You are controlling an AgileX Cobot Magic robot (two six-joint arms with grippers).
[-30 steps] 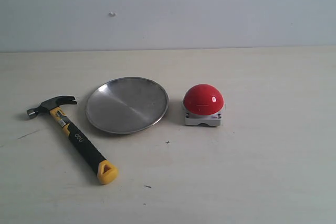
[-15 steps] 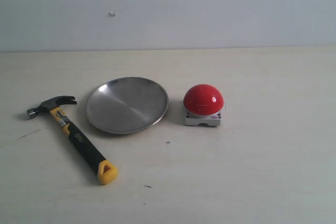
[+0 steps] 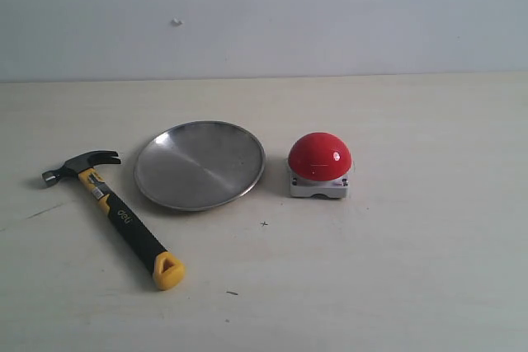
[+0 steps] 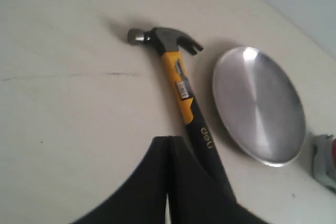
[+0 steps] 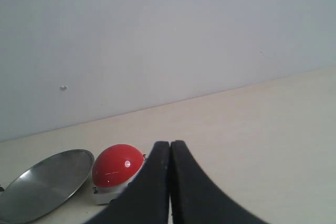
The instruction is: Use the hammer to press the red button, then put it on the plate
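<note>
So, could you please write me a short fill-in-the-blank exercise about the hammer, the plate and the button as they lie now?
1. In the exterior view, the plate lies between the hammer and the red ____.
2. The hammer's end cap is ____ in colour.
3. In the left wrist view, the left gripper has its jaws ____.
Missing words: button; yellow; shut.

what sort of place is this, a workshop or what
Likely a robot lab test bench, not a workshop: a pale table against a blank wall, with a hammer, a plate and a red button laid out apart.
</note>
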